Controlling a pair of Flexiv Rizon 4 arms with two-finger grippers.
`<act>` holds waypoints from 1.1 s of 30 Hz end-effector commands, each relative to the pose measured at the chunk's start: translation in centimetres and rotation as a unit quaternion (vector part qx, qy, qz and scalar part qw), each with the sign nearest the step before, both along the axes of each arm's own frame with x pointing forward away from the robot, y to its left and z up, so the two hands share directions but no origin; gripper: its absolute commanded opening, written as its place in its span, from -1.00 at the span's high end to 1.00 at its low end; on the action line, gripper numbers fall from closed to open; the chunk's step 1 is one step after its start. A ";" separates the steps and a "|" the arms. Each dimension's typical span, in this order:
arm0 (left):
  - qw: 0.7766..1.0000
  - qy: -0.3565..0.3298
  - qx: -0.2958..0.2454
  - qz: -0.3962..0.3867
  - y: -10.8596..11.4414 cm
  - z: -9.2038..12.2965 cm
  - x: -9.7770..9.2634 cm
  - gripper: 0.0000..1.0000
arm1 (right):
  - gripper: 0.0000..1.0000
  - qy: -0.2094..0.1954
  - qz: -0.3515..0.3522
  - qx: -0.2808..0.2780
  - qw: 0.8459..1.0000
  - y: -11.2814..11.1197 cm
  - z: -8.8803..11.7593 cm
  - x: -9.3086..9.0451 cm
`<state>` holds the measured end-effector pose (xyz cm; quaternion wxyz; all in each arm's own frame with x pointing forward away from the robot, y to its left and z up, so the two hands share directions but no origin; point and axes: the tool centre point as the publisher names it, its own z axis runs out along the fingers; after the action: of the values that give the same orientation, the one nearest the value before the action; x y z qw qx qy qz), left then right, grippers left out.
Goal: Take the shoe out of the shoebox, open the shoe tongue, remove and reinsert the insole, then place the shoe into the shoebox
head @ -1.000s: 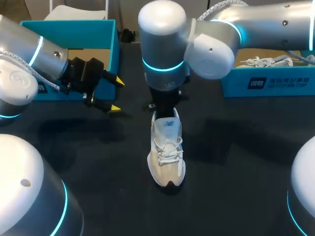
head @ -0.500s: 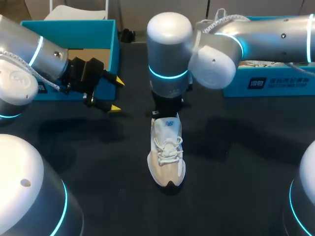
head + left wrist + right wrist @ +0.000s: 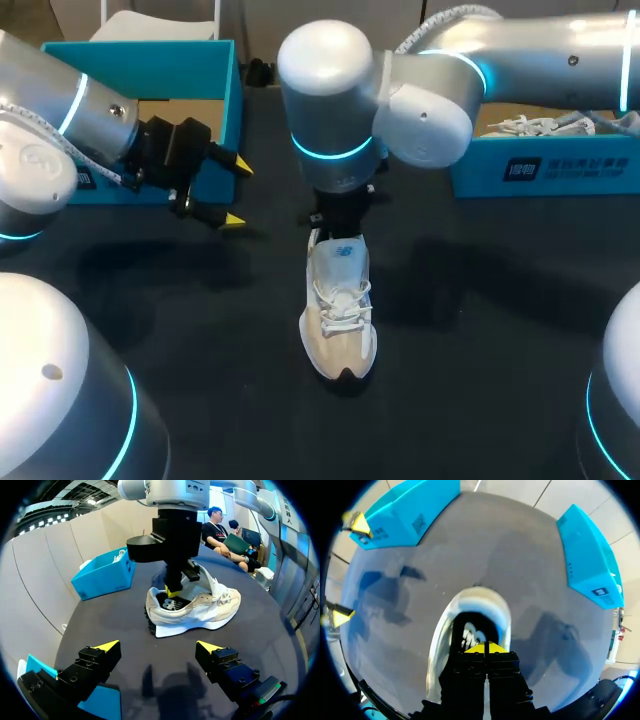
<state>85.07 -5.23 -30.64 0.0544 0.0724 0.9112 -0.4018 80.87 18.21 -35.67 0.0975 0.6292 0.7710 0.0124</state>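
A white and beige sneaker (image 3: pixel 340 320) stands in the middle of the dark table, toe toward the front edge. My right arm reaches over from the right and points straight down at the shoe's heel. Its gripper (image 3: pixel 485 648) is shut, tips together inside the shoe's opening just over the dark insole (image 3: pixel 470 632). The left wrist view shows the right gripper (image 3: pixel 172 591) dipping into the heel of the sneaker (image 3: pixel 200 610). Whether it pinches the insole I cannot tell. My left gripper (image 3: pixel 238 192) hangs open and empty at the left, well clear of the shoe.
A teal shoebox (image 3: pixel 230 100) stands open at the back left, right behind my left gripper. A second teal box (image 3: pixel 540 165) at the back right holds another white shoe (image 3: pixel 530 125). Bare dark tabletop surrounds the sneaker.
My right arm's wrist swung slightly right, then back left above the shoe. The sneaker and my left arm have stayed put.
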 end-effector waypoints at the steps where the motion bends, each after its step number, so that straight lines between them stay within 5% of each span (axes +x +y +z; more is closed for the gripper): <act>1: 1.000 0.000 0.000 -0.001 0.1 0.1 0.0 -1.00 | 1.00 -0.028 -0.011 -0.018 0.999 0.1 -1.0 0.4; 16: 1.000 0.000 0.000 -0.001 0.1 0.1 0.0 -1.00 | 1.00 -0.016 0.014 -0.006 1.000 1.1 -5.3 1.1; 26: 1.000 0.000 0.000 -0.001 0.1 0.1 0.0 -1.00 | 1.00 -0.034 0.002 -0.049 0.998 0.9 -1.7 -0.2; 33: 1.000 0.000 0.000 -0.001 0.1 0.1 0.0 -1.00 | 1.00 -0.044 -0.010 -0.074 0.996 -0.3 -1.9 -0.2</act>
<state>85.07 -5.23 -30.64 0.0544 0.0723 0.9112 -0.4018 80.78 17.93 -37.17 0.1736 0.6266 0.7596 -0.0164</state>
